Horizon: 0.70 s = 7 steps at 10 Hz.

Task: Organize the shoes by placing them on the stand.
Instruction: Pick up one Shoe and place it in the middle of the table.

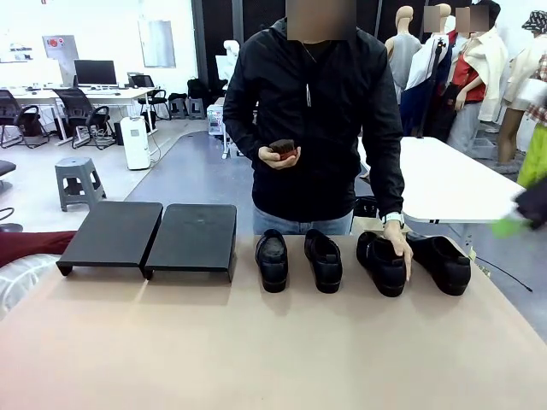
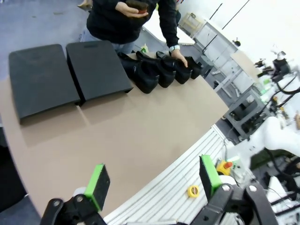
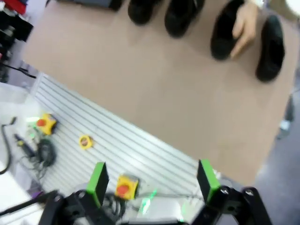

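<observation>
Open wide and holding nothing, left gripper [image 2: 153, 180] and right gripper [image 3: 152, 180], four shoes [image 1: 323, 260] in a row close together around twelve o'clock of each, stand [image 1: 192, 235] at eleven o'clock of left gripper, person's hand [image 1: 397, 256] on one shoe.

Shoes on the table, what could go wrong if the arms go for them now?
The person's hand rests on the third shoe from the left, so a reach there could hit it. The shoes also sit close together in a row, so grasping one may nudge its neighbour out of line.
</observation>
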Tool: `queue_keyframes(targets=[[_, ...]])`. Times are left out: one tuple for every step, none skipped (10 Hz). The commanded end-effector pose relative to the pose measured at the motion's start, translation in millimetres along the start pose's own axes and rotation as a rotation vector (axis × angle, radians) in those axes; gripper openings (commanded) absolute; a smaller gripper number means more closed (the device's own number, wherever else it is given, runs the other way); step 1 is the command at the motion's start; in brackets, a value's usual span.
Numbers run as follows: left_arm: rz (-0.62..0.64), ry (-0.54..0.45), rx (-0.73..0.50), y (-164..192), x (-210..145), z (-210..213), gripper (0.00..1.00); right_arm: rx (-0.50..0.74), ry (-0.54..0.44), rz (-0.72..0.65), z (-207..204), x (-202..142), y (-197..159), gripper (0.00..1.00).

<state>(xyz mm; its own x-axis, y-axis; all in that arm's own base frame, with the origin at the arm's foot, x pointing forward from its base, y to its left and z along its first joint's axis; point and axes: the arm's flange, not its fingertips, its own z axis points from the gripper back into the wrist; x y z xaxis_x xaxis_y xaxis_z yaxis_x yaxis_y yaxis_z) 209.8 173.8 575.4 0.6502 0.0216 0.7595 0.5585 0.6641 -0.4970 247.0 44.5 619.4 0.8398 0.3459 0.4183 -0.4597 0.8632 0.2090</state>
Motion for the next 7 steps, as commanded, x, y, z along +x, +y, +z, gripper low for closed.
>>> queue_keyframes(targets=[[-0.019,-0.008,-0.012,-1,1,1,1.0,-0.044,0.018,-0.023,-51,106,22,1.0],[-0.019,-0.008,-0.012,-1,1,1,1.0,-0.078,0.028,-0.053,-82,149,35,1.0],[-0.019,-0.008,-0.012,-1,1,1,1.0,-0.08,0.098,-0.036,-121,190,54,1.0],[-0.019,-0.008,-0.012,-1,1,1,1.0,-0.068,0.143,-0.006,-149,215,70,1.0],[-0.019,-0.008,-0.012,-1,1,1,1.0,-0.047,0.149,-0.014,-172,236,82,1.0],[-0.019,-0.008,-0.012,-1,1,1,1.0,-0.047,0.142,-0.033,-200,256,90,1.0],[-0.019,-0.008,-0.012,-1,1,1,1.0,-0.085,0.153,-0.046,-229,270,90,1.0]])
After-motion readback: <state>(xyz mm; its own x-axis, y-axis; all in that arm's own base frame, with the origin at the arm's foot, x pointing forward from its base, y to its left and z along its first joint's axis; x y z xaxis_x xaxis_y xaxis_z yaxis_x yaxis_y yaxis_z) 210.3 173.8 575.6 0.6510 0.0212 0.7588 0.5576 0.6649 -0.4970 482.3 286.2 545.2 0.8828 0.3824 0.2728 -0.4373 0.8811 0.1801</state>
